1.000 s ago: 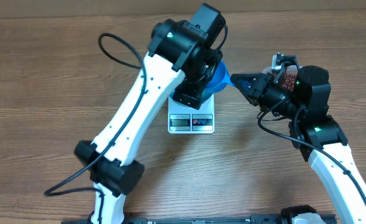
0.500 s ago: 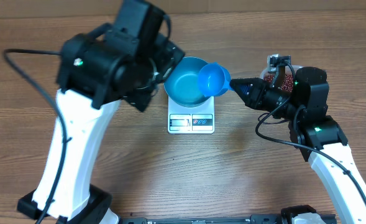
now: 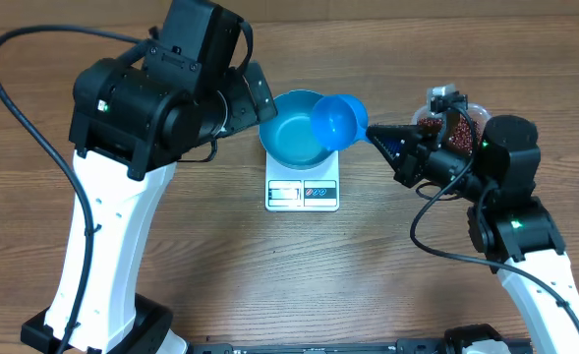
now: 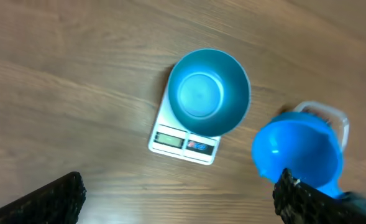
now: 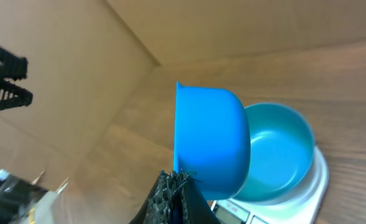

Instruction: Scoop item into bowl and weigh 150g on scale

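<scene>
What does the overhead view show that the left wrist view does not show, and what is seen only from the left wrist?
Only overhead: the right tool shut on the handle of the scoop, and the beans beside the right arm. Only left wrist: the left tool, its fingers wide apart and holding nothing. Both: the blue bowl, with no beans in it, standing on the scale, and the empty scoop near the bowl.

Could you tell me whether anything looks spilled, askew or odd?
No spill or damage. The deep blue bowl sits on the white square scale; the small blue scoop is tipped sideways, yet both look empty.
</scene>
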`<action>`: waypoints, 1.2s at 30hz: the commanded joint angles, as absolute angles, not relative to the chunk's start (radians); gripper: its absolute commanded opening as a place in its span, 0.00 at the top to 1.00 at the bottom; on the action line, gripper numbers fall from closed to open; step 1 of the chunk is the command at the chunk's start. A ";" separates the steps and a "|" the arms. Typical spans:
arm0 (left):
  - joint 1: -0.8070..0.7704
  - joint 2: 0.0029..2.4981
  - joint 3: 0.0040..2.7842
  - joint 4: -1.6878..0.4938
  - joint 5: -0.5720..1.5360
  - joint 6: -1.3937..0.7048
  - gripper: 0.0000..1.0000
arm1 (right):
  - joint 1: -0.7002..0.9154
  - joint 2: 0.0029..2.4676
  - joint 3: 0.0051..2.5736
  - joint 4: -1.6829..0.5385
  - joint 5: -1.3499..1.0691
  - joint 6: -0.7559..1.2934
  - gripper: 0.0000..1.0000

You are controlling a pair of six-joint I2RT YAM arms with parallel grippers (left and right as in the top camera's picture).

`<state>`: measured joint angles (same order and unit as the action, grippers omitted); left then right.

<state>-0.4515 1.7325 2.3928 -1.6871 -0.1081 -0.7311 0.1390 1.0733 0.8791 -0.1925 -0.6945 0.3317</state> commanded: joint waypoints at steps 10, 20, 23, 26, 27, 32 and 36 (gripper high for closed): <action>-0.453 1.732 2.404 -1.689 -0.102 -0.447 0.40 | 0.145 1.047 0.903 -0.200 -0.321 0.308 0.96; -0.511 1.745 2.364 -1.689 -0.034 -0.172 0.95 | 0.144 1.045 0.903 -0.190 -0.224 0.304 0.96; -0.554 1.745 2.326 -1.689 -0.040 -0.108 0.96 | 0.140 1.037 0.903 -0.198 -0.217 0.279 0.96; -0.604 1.745 2.271 -1.685 -0.041 -0.073 0.96 | 0.137 1.010 0.904 -0.221 -0.217 0.236 0.96; -0.623 1.745 2.247 -1.671 -0.040 -0.073 0.95 | 0.137 0.994 0.904 -0.231 -0.216 0.221 0.96; -0.717 1.744 2.098 -1.497 0.027 -0.059 0.95 | 0.135 0.908 0.905 -0.266 -0.143 0.125 0.96; -0.807 1.744 1.959 -1.319 0.029 -0.072 0.95 | 0.135 0.841 0.930 -0.409 -0.025 0.016 0.96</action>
